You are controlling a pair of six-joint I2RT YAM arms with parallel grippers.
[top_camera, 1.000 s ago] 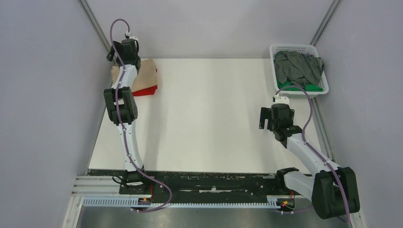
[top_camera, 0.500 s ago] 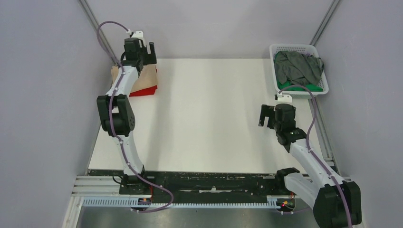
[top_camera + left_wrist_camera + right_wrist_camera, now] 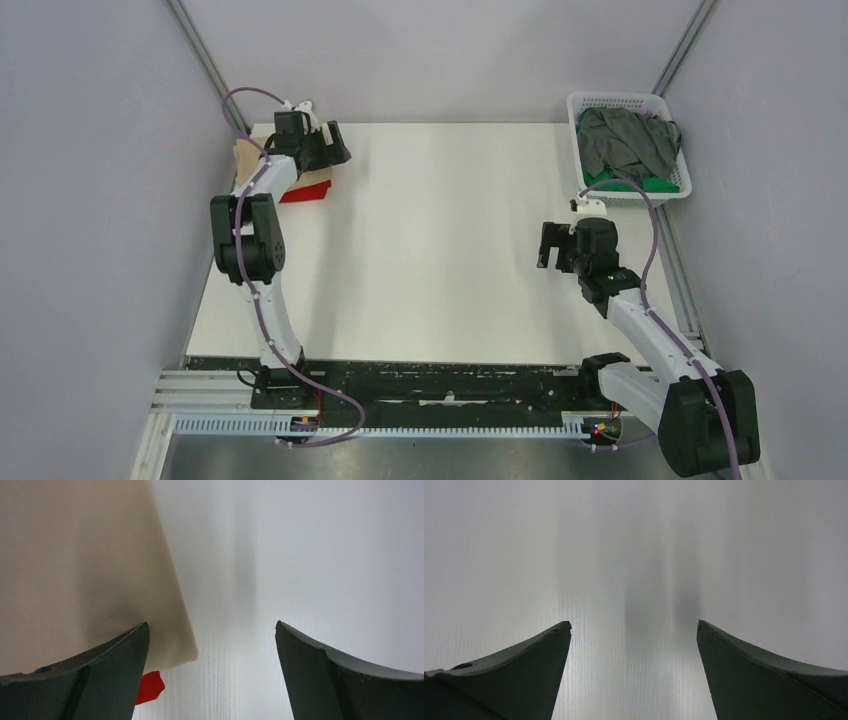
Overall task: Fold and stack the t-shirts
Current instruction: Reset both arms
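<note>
A folded beige t-shirt [image 3: 244, 158] lies on a folded red t-shirt [image 3: 308, 191] at the far left corner of the table. My left gripper [image 3: 332, 147] hovers open and empty over the stack's right edge. The left wrist view shows the beige shirt [image 3: 75, 570] with a red corner [image 3: 149, 687] peeking from under it, my left gripper [image 3: 212, 630] above the bare table beside it. A dark grey t-shirt [image 3: 625, 140] and a green t-shirt [image 3: 660, 183] lie crumpled in the white basket [image 3: 620, 101]. My right gripper [image 3: 548, 245] is open and empty over bare table [image 3: 634, 627].
The white basket stands at the far right corner, partly off the white table [image 3: 440, 240]. Grey walls close in on the left, right and back. The arm bases and a black rail [image 3: 440, 385] run along the near edge.
My left gripper has swung from above the stack's back-left to its right edge, over the table. My right gripper has shifted slightly left and away from its base.
</note>
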